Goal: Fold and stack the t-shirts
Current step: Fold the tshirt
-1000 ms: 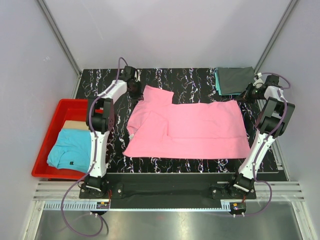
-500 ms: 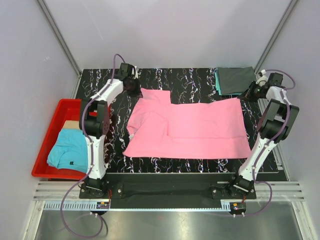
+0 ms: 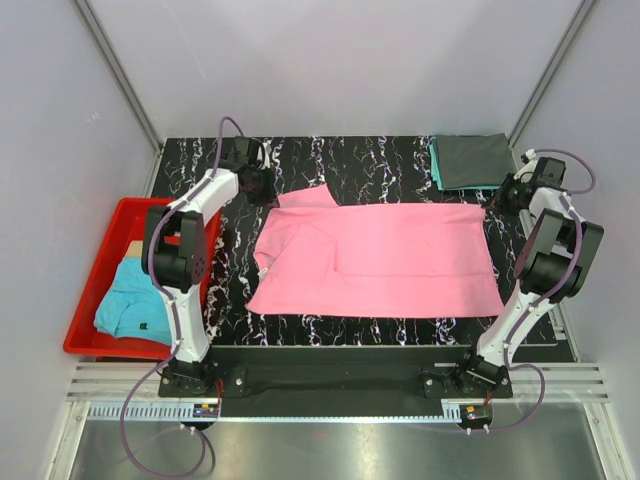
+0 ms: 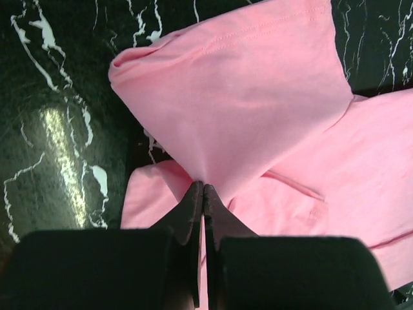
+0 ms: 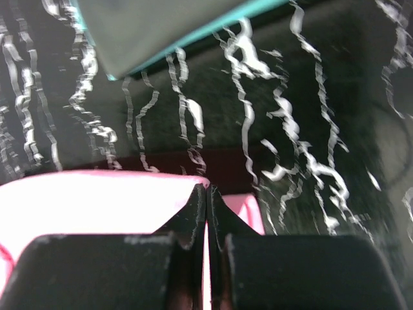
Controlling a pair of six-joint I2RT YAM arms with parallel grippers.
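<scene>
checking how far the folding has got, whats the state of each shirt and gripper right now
pink t-shirt, spread on the table, not yet a folded rectangle
left gripper, jaws shut on the pink t-shirt's far left sleeve
right gripper, jaws shut on its far right corner
dark grey t-shirt, folded, lying on the teal t-shirt
teal t-shirt, only its edge shows under the grey one
light blue t-shirt, rumpled in the red bin

Bright, even overhead light fills the top view, shadows faint. Glare streaks the glossy black white-veined marble counter [image 4: 61, 148] in the left wrist view; the right wrist view is blurred, the bright pink cloth t-shirt [image 5: 84, 200] blown out.
</scene>
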